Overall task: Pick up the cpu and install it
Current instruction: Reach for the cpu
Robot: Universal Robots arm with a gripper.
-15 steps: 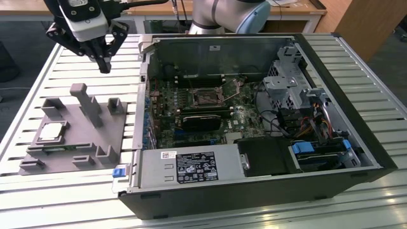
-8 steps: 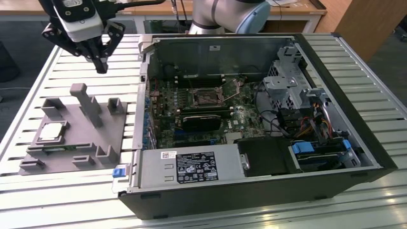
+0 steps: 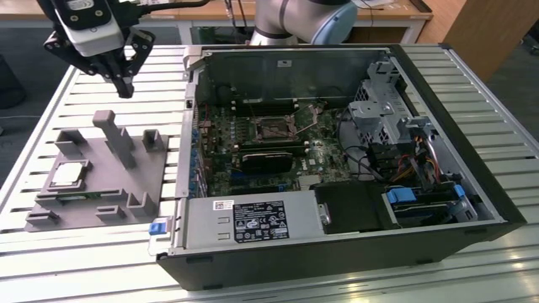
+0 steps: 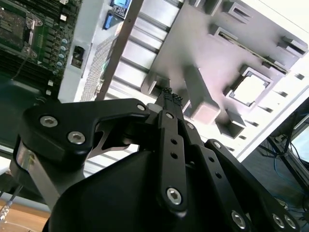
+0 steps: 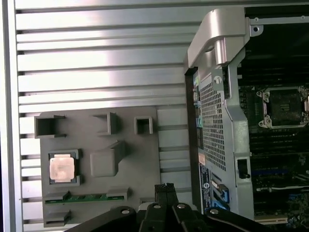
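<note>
cpu (image 3: 69, 175) in gray fixture (image 3: 160, 172) pocket

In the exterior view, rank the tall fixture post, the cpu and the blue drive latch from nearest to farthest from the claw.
1. Tall fixture post: on the gray fixture, closest to the claw.
2. The cpu: in the fixture's pocket, toward the exterior view's left.
3. Blue drive latch: inside the computer case, exterior view's right.
</note>
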